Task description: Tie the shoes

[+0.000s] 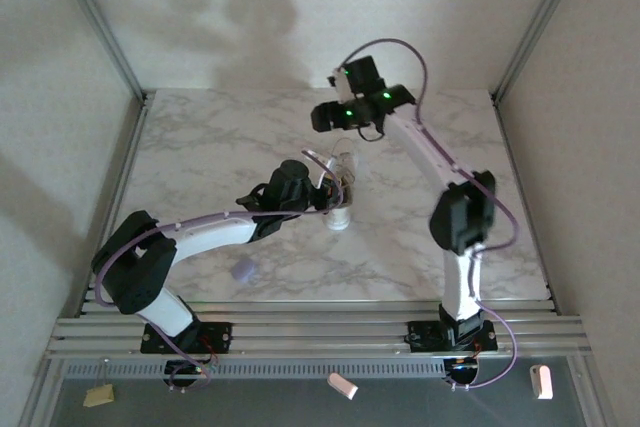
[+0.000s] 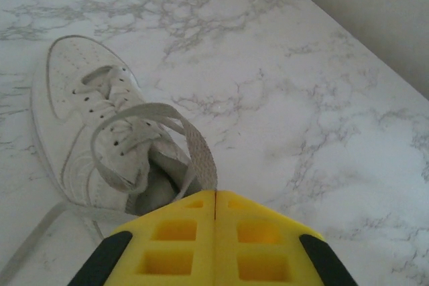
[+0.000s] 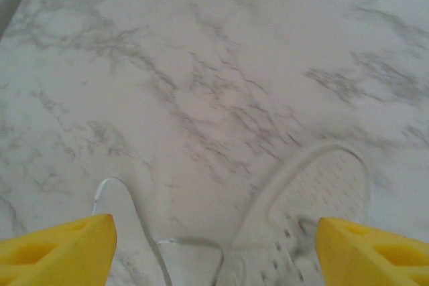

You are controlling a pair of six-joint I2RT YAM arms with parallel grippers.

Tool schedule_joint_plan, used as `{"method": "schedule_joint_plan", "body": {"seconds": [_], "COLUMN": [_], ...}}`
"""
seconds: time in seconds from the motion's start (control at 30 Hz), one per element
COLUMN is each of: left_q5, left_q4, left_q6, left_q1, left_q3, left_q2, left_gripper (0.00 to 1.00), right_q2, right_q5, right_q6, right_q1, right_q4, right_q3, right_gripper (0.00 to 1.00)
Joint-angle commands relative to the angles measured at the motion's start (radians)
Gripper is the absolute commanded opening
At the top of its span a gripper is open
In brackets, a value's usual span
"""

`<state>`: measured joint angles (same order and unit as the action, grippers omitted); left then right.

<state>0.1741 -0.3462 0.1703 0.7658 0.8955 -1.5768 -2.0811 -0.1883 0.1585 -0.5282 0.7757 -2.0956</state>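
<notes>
The white sneaker [image 1: 340,209] lies mid-table, and the left wrist view shows its whole top [image 2: 90,115], laces threaded and greyish lining showing. My left gripper [image 1: 322,180] hovers at its heel, yellow fingers [image 2: 171,239] pressed together on a flat white lace loop [image 2: 199,149] that arcs up from the shoe. My right gripper [image 1: 338,122] hangs above the table just beyond the shoe. Its yellow fingertips [image 3: 57,249] stand wide apart with nothing between them. Below it lie the sneaker's perforated toe [image 3: 325,189] and a loose lace end [image 3: 110,189].
A small lavender blob [image 1: 243,270] sits on the marble table [image 1: 200,147] near the left arm's elbow. Aluminium posts and pale walls close in the table's left, right and back sides. Beige tags [image 1: 343,385] lie in front of the rail.
</notes>
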Motion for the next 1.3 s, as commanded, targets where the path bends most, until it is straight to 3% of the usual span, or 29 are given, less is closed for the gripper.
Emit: {"method": "schedule_joint_plan", "body": {"seconds": [0.0,0.13,0.2,0.53,1.13,1.27], "left_q5": [-0.008,-0.001,-0.003,-0.011,-0.061,-0.063], "left_q4": [-0.058,-0.069,-0.073,-0.080,-0.106,-0.115], "left_q6": [-0.076,-0.104,-0.120,-0.161,-0.190,-0.193], "left_q1": [0.020,0.027,0.034,0.059,0.094,0.097], "left_q3": [-0.028,-0.041,-0.046,-0.059,-0.091,-0.096], "left_q2": [0.012,0.004,0.002,-0.023,-0.076,-0.076], "left_gripper": [0.00,0.00,0.00,0.00,0.00,0.00], "right_q2": [-0.166,-0.387,-0.442,-0.519,-0.641,-0.661], "right_q5": [-0.098,-0.142,-0.149,-0.091,0.092,0.083], "right_q6": [-0.089,-0.139,-0.165,-0.283,-0.355,-0.368], "right_q1": [-0.054,-0.114,-0.146,-0.277,-0.328,-0.333], "right_q4": [0.212,0.336,0.352,0.289,0.293,0.306], "right_q3": [-0.250,-0.534,-0.582,-0.494,-0.497,-0.494], "right_gripper": [0.76,0.73,0.73,0.73,0.69,0.67]}}
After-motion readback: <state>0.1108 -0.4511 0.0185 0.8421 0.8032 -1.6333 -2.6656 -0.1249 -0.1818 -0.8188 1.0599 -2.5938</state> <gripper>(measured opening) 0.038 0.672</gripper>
